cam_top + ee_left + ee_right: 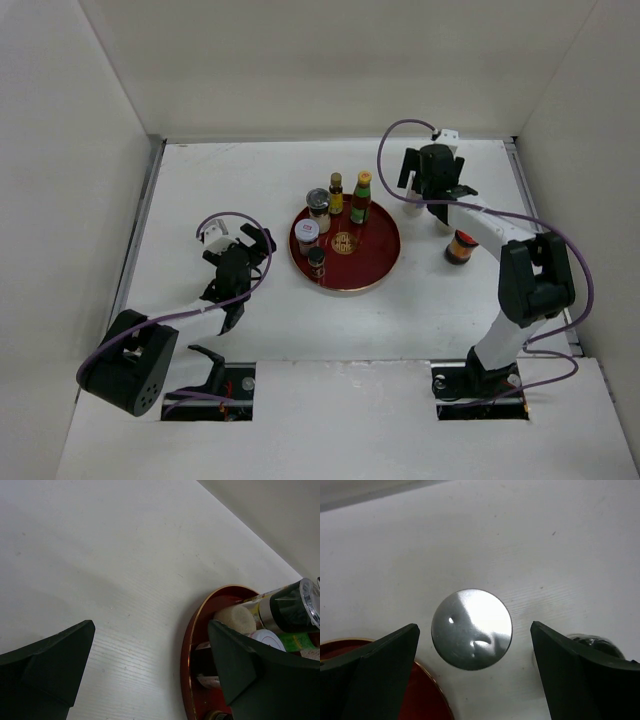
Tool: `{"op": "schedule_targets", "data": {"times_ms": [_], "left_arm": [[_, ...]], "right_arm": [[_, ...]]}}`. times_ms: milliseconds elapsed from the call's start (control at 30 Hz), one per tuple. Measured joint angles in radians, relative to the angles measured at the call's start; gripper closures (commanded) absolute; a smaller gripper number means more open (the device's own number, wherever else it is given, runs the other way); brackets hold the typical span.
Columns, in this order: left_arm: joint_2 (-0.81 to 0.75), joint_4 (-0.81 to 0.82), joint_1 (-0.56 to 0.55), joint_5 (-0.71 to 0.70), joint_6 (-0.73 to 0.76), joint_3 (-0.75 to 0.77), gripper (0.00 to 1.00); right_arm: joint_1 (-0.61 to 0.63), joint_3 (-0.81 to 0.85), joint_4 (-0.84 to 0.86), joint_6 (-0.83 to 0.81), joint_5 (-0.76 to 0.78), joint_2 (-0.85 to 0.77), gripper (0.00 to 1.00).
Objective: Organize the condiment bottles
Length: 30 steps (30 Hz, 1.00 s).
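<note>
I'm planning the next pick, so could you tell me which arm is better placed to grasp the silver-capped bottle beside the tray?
Probably right: the right gripper hangs open directly over the silver-capped bottle, a finger on each side. The left gripper is across the red tray, over the table.

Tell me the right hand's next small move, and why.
Probably lower the right hand straight down and close on the silver cap. In the wrist view the cap sits centred in the open hand, with a gap on each side. Its bottle stands on the table just outside the red tray, so it likely needs moving in.
</note>
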Motion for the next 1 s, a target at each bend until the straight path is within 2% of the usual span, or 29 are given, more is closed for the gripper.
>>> {"op": "schedule_targets", "data": {"times_ms": [67,100,167,233,267,400,700,833,1000], "left_arm": [[0.0,0.0,0.0,0.0,0.0,0.0,0.0],[0.0,0.0,0.0,0.0,0.0,0.0,0.0],[0.0,0.0,0.0,0.0,0.0,0.0,0.0],[0.0,0.0,0.0,0.001,0.0,0.0,0.0],[0.0,0.0,0.0,0.001,0.0,0.0,0.0],[0.001,0.0,0.0,0.002,0.0,0.0,0.0],[0.008,0.0,0.0,0.004,0.0,0.001,0.0],[0.008,-0.002,0.0,0.005,0.0,0.001,0.0],[0.008,-0.002,0.001,0.005,0.0,0.001,0.0]], "right_arm": [[0.0,0.007,-0.008,0.005,-0.015,0.031,0.0],[-0.001,0.011,-0.008,0.008,-0.02,0.044,0.07],[-0.001,0.011,-0.009,0.011,-0.024,0.057,0.32],[-0.001,0.008,-0.002,0.014,-0.018,0.056,0.46],[0.0,-0.001,0.014,0.014,-0.015,0.052,0.49],[0.029,-0.098,0.063,-0.013,0.041,-0.026,0.52],[0.2,-0.283,0.07,0.006,0.13,-0.38,0.51],[0.316,-0.297,0.074,0.024,0.119,-0.377,0.49],[0.445,-0.29,0.115,0.03,0.052,-0.283,0.48]]}}
